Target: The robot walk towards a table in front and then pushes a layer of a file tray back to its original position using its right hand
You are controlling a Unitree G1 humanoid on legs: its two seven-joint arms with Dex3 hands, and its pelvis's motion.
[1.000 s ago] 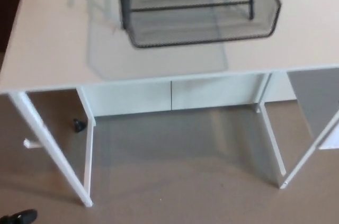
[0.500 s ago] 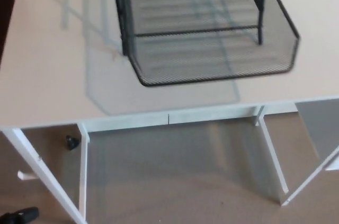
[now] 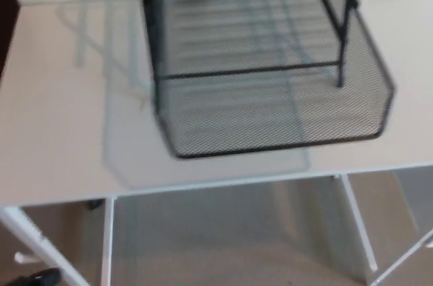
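Camera: closer to the table point(image 3: 54, 130) than a second ago.
Tray point(image 3: 270, 117): bottom layer juts toward table's front edge.
Hands: only the left one's tip seen, at bottom left, fingers untellable.

The view has closed in; the file tray point(image 3: 270, 90) apparently sits lower and larger.

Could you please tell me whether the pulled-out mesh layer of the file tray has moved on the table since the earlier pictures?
No. The mesh layer sits lower in the picture, but the table edge has shifted with it: the camera has moved, not the layer.
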